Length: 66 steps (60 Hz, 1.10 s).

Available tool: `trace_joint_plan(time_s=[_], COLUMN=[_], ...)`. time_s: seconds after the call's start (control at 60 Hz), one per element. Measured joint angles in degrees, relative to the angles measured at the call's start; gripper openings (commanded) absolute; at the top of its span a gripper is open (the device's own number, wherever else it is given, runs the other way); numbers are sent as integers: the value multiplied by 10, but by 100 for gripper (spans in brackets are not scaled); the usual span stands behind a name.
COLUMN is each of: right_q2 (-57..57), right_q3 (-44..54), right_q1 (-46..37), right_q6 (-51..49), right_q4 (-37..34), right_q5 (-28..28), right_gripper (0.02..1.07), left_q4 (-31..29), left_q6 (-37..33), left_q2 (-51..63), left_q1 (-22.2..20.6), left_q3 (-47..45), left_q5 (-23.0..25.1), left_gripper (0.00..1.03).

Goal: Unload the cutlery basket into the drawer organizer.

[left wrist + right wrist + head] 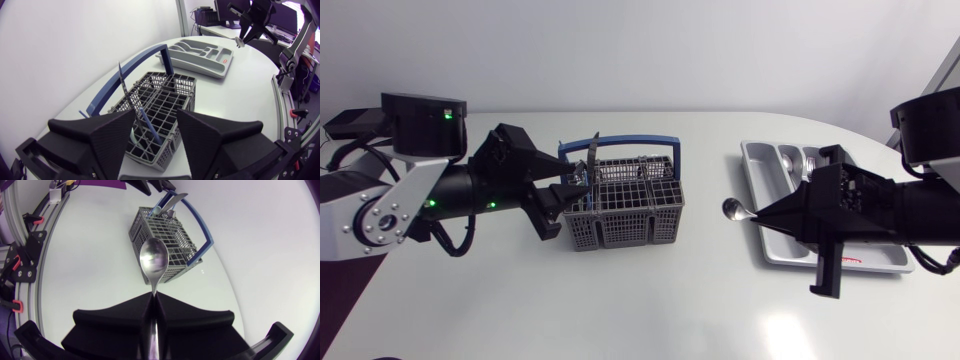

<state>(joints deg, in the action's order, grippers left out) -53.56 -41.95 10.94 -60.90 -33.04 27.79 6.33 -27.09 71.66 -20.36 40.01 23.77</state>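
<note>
As it is seen from above, table (650, 300): a white top with a rounded far edge, on which everything is set.
Left arm (450, 185): it is brought in from the left edge of the head view and is stretched toward the centre, its black end at the basket's left end.
Right arm (910, 215): it is brought in from the right edge and is laid across the lower half of the organizer.
Cutlery basket (620, 200): a grey mesh box is stood upright just left of centre, with a blue hoop handle (620, 140) raised over it.
Drawer organizer (767, 170): a grey tray is placed right of centre, well apart from the basket; shiny pieces are seen in its upper compartments, too small to be named.
Left gripper (563, 195): its fingers (95, 140) are spread wide at the basket's near end; nothing is gripped.
Right gripper (760, 217): it is clamped on the spoon's handle and is pointed left, between organizer and basket.
Knife (122, 82): it is stood tilted in the basket, ahead of the left gripper.
Blue-handled piece (148, 124): it is leaned in the basket, in the gap between the left fingers; no touch on both sides is seen.
Spoon (733, 209): it is held by the right gripper, its bowl (154, 260) thrust ahead of the fingertips toward the basket and carried above the table.
</note>
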Motion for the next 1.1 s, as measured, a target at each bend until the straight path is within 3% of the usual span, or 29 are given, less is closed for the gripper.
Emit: trace_joint_plan(time_s=[0.283, 0.483, 0.7, 1.05, 1.1], right_q2=[-57, -99, -154, -260, -280], right_q3=[-23, -47, -84, -137, -142], right_q1=[-113, -170, -226, -317, -330], right_q6=[-131, -232, -309, -438, -460], right_q4=[-66, -107, -129, -135, -134], right_q5=[47, 53, 52, 15, 6], right_gripper=[8, 8, 8, 8, 8], left_q4=[82, 115, 136, 142, 142], left_q6=[0, 1, 11, 27, 31], left_q2=[48, 60, 73, 80, 80], left_q1=[5, 9, 8, 8, 8], left_q3=[-20, -26, -28, -30, -30], left_q5=[-5, -6, -6, -6, -6], left_gripper=[58, 36, 20, 20, 14])
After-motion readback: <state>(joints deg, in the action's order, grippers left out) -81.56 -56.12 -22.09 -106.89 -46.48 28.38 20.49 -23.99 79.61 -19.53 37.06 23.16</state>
